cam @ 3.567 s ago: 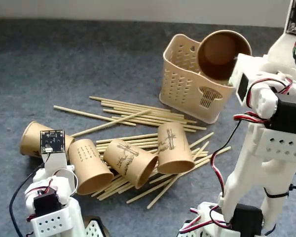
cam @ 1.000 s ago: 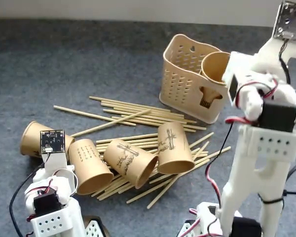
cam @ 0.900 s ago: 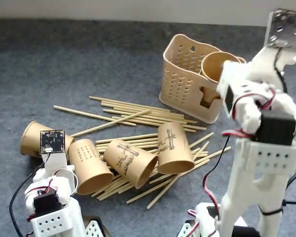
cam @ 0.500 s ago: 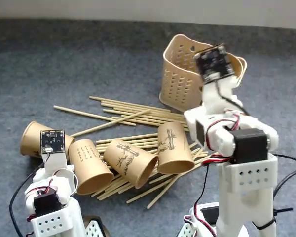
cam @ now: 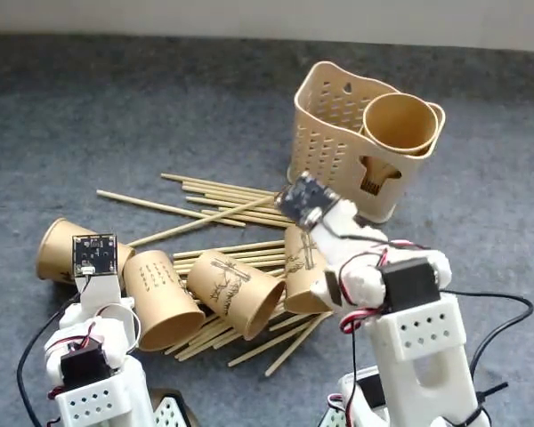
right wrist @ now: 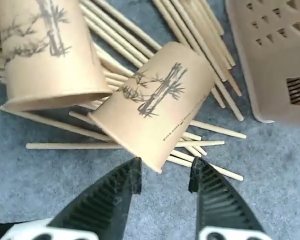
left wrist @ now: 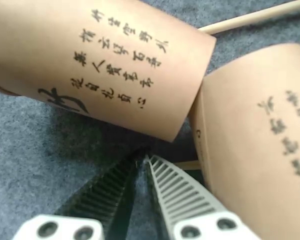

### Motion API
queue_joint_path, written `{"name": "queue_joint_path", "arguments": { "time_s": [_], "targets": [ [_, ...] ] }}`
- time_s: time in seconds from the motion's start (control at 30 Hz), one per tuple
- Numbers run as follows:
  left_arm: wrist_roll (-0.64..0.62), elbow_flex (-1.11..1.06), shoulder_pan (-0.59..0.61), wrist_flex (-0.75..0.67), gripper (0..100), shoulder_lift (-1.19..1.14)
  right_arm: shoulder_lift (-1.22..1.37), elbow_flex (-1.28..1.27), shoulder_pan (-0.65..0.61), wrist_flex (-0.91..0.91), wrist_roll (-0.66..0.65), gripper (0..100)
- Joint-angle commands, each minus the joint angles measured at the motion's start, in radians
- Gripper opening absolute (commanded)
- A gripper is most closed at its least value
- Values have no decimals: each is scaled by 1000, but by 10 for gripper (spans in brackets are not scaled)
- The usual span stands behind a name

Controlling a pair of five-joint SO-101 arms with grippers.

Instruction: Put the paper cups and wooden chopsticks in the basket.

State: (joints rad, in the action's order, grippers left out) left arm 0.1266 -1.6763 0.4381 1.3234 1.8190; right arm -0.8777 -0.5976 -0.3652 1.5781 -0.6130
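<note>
A beige plastic basket (cam: 331, 133) stands at the back right with one paper cup (cam: 400, 124) upright inside it. Several more paper cups lie on their sides on the grey cloth, among them the leftmost cup (cam: 57, 249) and a bamboo-print cup (cam: 303, 263). Wooden chopsticks (cam: 249, 203) are strewn under and behind them. My right gripper (right wrist: 165, 173) hangs open just above the rim of the bamboo-print cup (right wrist: 157, 107), holding nothing. My left gripper (left wrist: 142, 159) is shut and empty, low over the cloth, its tips close to two lying cups (left wrist: 105, 65).
The right arm (cam: 409, 311) rises at the front right and hides part of the bamboo-print cup. The left arm (cam: 93, 356) sits at the front left. A second bamboo-print cup (right wrist: 47, 55) lies beside the first. Bare cloth spreads behind and left of the chopsticks.
The right arm has swung from the basket down and left to the lying cups. The cup it held stays in the basket. The left arm has not moved.
</note>
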Motion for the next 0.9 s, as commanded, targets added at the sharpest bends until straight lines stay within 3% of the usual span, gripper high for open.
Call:
{"name": "queue_joint_path", "arguments": {
  "time_s": [0.0, 0.13, 0.43, 0.87],
  "targets": [
    [5, -19, -15, 2, 14, 15, -122, -82, -38, -2, -94, 166],
    [5, -19, -15, 2, 14, 15, -188, -170, -59, -19, -126, 166],
    [5, -19, -15, 2, 14, 15, -199, -423, -51, -286, -126, 166],
    [5, -19, -15, 2, 14, 15, -199, -450, 16, -449, -120, 106]
  ]
}}
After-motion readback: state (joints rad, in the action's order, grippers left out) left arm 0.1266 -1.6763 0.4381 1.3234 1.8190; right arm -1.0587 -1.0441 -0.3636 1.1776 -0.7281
